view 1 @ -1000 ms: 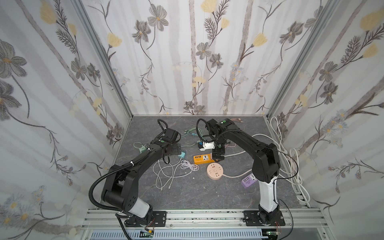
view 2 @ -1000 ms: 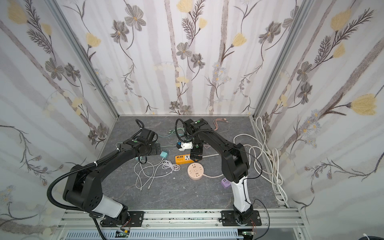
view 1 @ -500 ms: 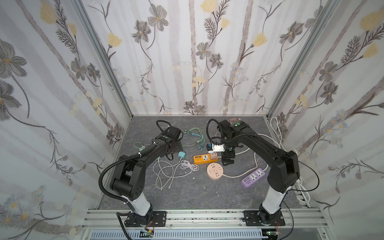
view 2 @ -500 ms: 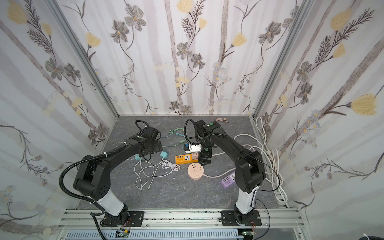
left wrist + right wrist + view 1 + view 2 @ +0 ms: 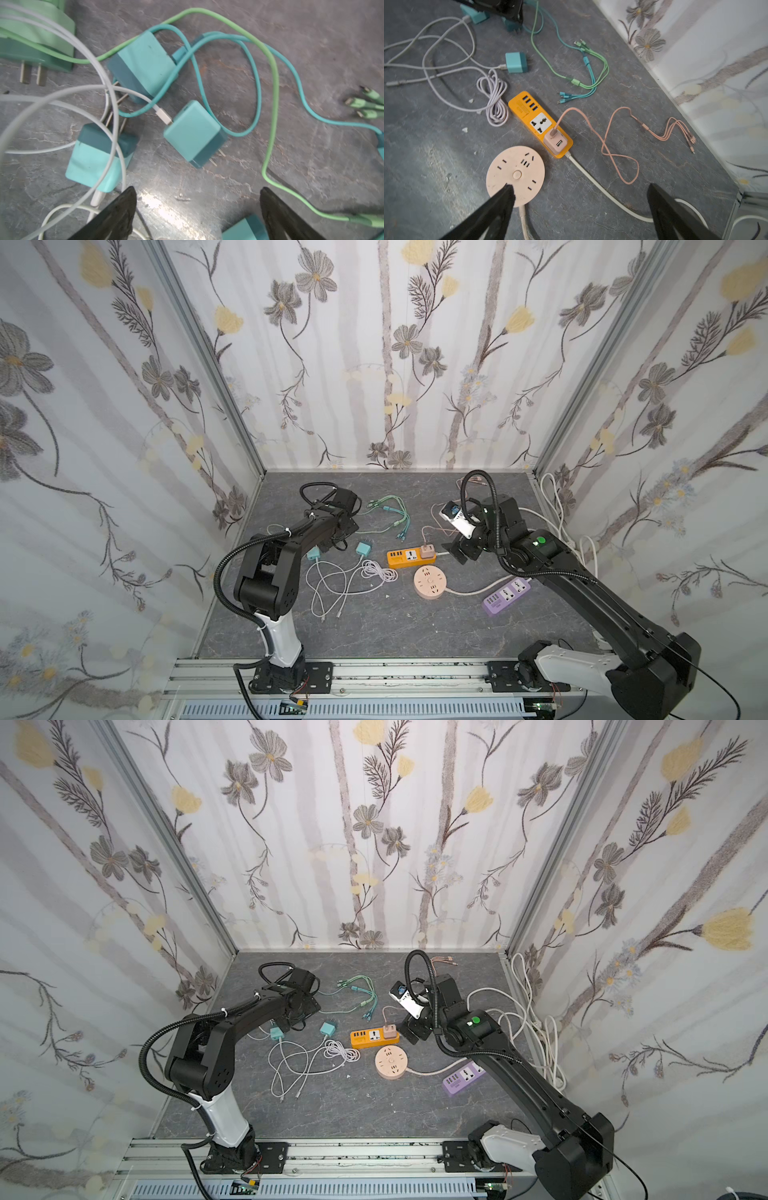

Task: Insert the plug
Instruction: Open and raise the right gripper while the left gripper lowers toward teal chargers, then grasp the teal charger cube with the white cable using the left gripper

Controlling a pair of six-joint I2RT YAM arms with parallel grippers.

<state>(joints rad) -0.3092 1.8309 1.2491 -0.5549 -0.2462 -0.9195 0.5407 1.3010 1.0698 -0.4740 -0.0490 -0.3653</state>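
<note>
1. While the left arm reaches low over the bench, the pink plug stands seated in the orange power strip. It sits in the outlet at the end where the strip's white cord leaves. The strip's universal outlet next to it is free.
2. Both top views show the pink plug upright on the strip. A pink cable leaves the plug's top and lies loose on the bench toward the back wall.
3. Right fingers: spread wide, nothing between them. In a top view they sit near the strip's cord end. In the right wrist view one fingertip overlaps the rim of the round pink socket; contact cannot be told.
4. Left fingers: spread wide, released, a teal charger between them, by the right-hand one.
5. Another teal charger: lies on its side just beyond the gap between the left fingers and apart from both. Its prongs are exposed and a white cable is plugged into it. Two more teal chargers lie close by, also loose.
6. The round pink socket lies just beside the orange strip. The purple power strip lies well apart, by the right arm.
7. A green multi-head cable trails behind the orange strip.
</note>
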